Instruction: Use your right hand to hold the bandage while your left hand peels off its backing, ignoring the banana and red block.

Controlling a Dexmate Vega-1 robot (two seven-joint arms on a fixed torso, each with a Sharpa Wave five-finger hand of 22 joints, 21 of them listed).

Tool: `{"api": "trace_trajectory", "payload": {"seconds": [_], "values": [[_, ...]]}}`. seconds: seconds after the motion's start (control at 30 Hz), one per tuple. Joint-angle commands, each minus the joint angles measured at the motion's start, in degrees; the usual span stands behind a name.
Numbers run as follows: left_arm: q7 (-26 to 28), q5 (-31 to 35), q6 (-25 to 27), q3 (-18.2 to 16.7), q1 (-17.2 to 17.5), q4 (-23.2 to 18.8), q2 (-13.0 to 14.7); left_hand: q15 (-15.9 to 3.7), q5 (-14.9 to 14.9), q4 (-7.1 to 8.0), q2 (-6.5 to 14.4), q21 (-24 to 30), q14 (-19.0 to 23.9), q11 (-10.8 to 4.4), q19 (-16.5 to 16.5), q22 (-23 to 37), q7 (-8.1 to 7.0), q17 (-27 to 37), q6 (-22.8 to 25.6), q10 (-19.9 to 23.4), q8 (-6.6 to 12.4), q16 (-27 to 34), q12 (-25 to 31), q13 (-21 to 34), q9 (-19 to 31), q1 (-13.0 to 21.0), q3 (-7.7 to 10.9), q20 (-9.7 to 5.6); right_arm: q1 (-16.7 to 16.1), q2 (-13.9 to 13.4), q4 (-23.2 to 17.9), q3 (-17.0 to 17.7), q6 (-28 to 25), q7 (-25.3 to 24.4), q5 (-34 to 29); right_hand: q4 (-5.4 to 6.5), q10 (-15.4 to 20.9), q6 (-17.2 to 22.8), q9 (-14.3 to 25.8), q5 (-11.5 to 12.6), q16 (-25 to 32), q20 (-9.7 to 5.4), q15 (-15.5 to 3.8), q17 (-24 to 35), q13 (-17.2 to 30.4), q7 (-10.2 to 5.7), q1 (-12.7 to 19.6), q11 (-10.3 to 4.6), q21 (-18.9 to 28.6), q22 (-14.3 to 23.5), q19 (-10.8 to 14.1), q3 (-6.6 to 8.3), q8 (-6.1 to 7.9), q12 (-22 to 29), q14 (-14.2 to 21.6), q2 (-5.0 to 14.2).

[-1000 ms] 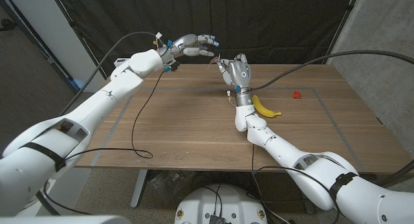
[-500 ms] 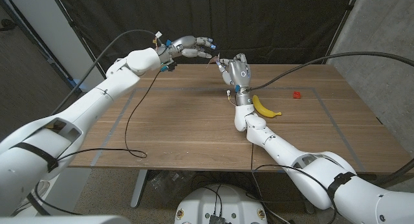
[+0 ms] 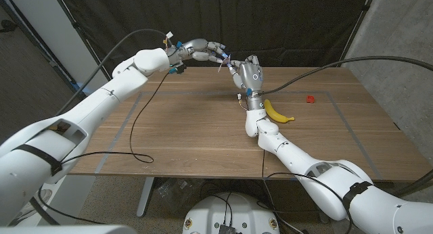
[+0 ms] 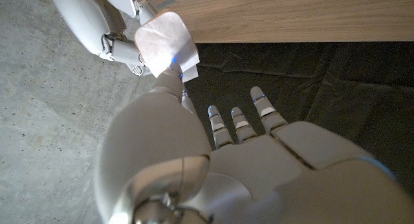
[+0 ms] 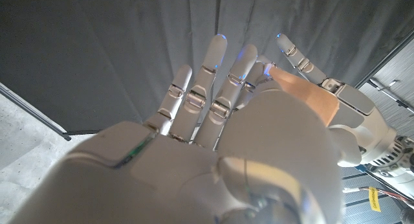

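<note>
Black curtains hang behind a wooden table (image 3: pixel 203 132), over whose far edge both arms are raised. A banana (image 3: pixel 277 112) lies on the table just beside the right forearm, and a small red block (image 3: pixel 310 99) sits well apart to its right; both are left alone.

The right hand (image 3: pixel 249 75) is held upright, with the bandage (image 3: pixel 225 63) pinched at its fingertips. The left hand (image 3: pixel 203 50) is brought against it, a pale flap of the bandage (image 4: pixel 165 43) gripped between its thumb and a finger.

The peeling step is judged to be in hand. A steady pull away by the left hand is called for next, while the right grip is kept firm.
</note>
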Motion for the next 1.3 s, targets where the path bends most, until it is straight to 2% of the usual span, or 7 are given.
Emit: {"api": "trace_trajectory", "payload": {"seconds": [0.03,0.17,0.33,0.53,0.63,0.83,1.3], "values": [[1.89,-0.28,0.64,-0.91,1.48,-1.99,0.47,-0.2,-0.24,-0.29,-0.32,0.54,0.7,-0.07,0.77,0.09,1.11,0.21,2.2,1.15,0.79,0.36,0.35,-0.06,-0.24,0.2,-0.09,0.06,-0.41,-1.0,-1.69,-0.79,-0.46,0.0,1.16,0.14,0.65,1.47,0.18,0.35,-0.09,-8.37,-4.62,0.3,0.03,-1.01,0.61,-0.03,0.34,0.1,0.28,-0.21,0.13,-0.04,0.55,0.18],[2.82,-0.04,0.57,-1.11,2.01,-2.45,0.53,-0.92,-0.44,-0.1,-0.45,0.99,1.49,-0.29,1.3,0.11,4.34,0.3,6.93,2.65,2.16,0.57,0.64,-0.3,-0.68,-0.04,-0.4,-0.29,-0.59,-1.17,-1.97,-0.97,-0.57,0.0,1.32,0.16,0.75,1.46,0.16,0.37,-0.12,-8.41,-4.62,0.36,0.1,-0.98,0.64,-0.04,0.29,0.07,0.25,-0.24,0.07,-0.04,0.55,0.18],[3.55,0.11,0.78,-1.29,2.35,-2.83,0.5,-1.21,-0.53,-0.03,-0.51,1.17,1.86,-0.56,1.51,0.11,5.18,0.31,8.5,3.72,2.66,0.65,0.9,-0.41,-0.73,-0.13,-0.56,-0.46,-0.78,-1.26,-2.19,-0.87,-0.44,0.0,1.37,0.2,0.61,1.63,0.13,0.39,-0.22,-8.41,-4.62,0.4,0.2,-0.98,0.68,-0.04,0.29,0.08,0.26,-0.29,0.06,-0.14,0.52,0.2],[4.68,1.38,0.91,-1.17,2.48,-3.41,0.57,-2.07,-0.67,0.05,-0.25,1.67,2.92,-1.25,2.17,0.09,7.93,0.34,13.28,6.12,4.61,0.94,1.39,-0.68,-0.4,-0.04,-0.66,-0.97,-1.04,-1.13,-2.29,-0.12,-0.03,0.0,1.11,0.17,0.78,1.63,0.12,0.4,-0.21,-8.45,-4.62,0.44,0.08,-0.99,0.77,-0.02,0.28,0.06,0.25,-0.3,0.03,-0.24,0.62,0.24],[5.35,2.61,1.14,-1.05,2.52,-4.05,0.94,-2.45,-0.69,-0.06,0.26,1.95,3.09,-1.43,2.49,0.09,10.69,0.33,14.88,6.74,5.54,0.93,1.34,-0.83,0.21,0.47,-0.34,-1.41,-1.01,-0.98,-2.15,0.16,0.13,0.0,0.96,0.18,0.85,1.7,0.15,0.4,-0.22,-8.43,-4.62,0.47,0.24,-0.99,0.78,-0.03,0.28,0.05,0.25,-0.32,0.06,-0.15,0.65,0.22],[2.76,4.81,3.14,-0.09,1.75,-6.73,2.97,-2.09,0.13,0.88,1.83,2.21,0.74,-1.23,2.06,0.22,9.27,0.65,12.62,4.1,6.47,0.15,0.11,-0.54,2.82,0.48,0.32,-2.54,-0.69,-0.35,-1.39,0.99,0.45,0.0,0.51,0.21,0.76,1.64,0.17,0.4,-0.26,-8.41,-4.63,0.51,0.16,-0.98,0.79,-0.02,0.31,0.07,0.25,-0.37,0.01,-0.32,0.69,0.22],[-1.83,4.68,5.53,-0.26,2.44,-10.67,5.98,-1.9,2.02,2.46,1.87,2.25,-1.76,-1.6,0.3,0.5,7.38,1.08,10.78,4.39,8.74,-0.22,0.37,0.33,6.51,-0.49,0.21,-4.46,-0.5,0.46,-0.91,2.01,0.82,0.0,0.05,0.26,0.97,1.66,0.31,0.4,-0.35,-8.4,-4.62,0.64,0.33,-1.01,0.84,-0.03,0.36,0.08,0.32,-0.48,0.03,-0.37,0.76,0.21]]}}
